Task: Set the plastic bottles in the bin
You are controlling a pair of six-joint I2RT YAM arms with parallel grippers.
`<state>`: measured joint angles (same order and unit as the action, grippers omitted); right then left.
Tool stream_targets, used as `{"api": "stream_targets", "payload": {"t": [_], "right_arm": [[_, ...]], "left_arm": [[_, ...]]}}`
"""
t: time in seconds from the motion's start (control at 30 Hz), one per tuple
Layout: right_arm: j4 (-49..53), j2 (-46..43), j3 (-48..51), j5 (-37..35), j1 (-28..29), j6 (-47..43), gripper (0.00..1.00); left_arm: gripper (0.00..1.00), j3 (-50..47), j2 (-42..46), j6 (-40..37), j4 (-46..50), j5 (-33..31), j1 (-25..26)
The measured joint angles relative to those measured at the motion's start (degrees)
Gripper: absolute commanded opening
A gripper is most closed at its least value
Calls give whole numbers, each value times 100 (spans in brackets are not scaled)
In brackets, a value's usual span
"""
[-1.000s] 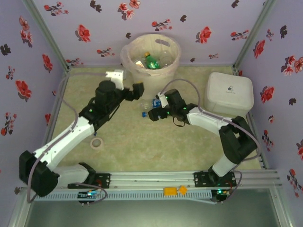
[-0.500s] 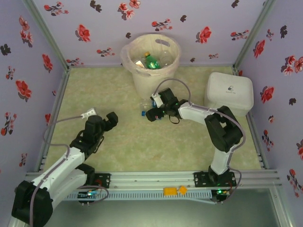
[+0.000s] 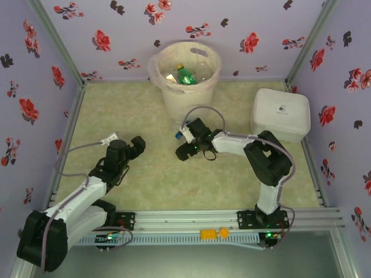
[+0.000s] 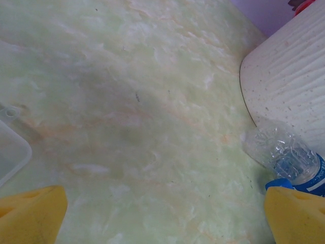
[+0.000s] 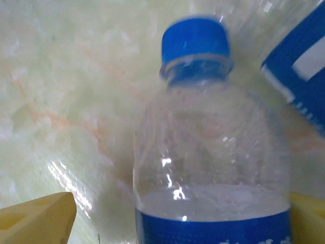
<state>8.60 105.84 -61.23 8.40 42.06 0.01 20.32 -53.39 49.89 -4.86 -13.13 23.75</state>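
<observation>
Plastic bottle (image 5: 210,152) sits between spread right gripper (image 5: 172,221) fingers, ungrasped; left gripper (image 4: 163,216) wide apart, empty.

Lilac flowered walls (image 3: 104,23) and a pale green marbled table (image 3: 156,179)

The walls carry red and black flowers on lilac; the table shows faint orange veins in its green. The bin (image 3: 174,98) is cream with a green bottle (image 3: 186,76) inside, and the box (image 3: 280,113) is white. The left arm (image 3: 78,201) and right arm (image 3: 266,165) are black and white. The clear bottle (image 5: 210,147) has a blue cap (image 5: 194,38) and a blue label (image 5: 213,229); the right gripper (image 5: 175,221) has yellow pads (image 5: 38,221).
</observation>
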Motion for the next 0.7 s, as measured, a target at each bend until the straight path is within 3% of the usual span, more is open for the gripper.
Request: {"api": "stream_targets", "payload": {"t": [0.1,0.3,0.7], "right_arm": [[44,0,90,-118,33,4,82],[120,-7,70,-289,33,52,51],[597,-382,59,-55,37,55,36]], "left_arm": [[100,13,-144,66,-92,87,-4],[100,164,-354,87,-136,260,-4],[100,459,-1082,144,-573,579,-4]]}}
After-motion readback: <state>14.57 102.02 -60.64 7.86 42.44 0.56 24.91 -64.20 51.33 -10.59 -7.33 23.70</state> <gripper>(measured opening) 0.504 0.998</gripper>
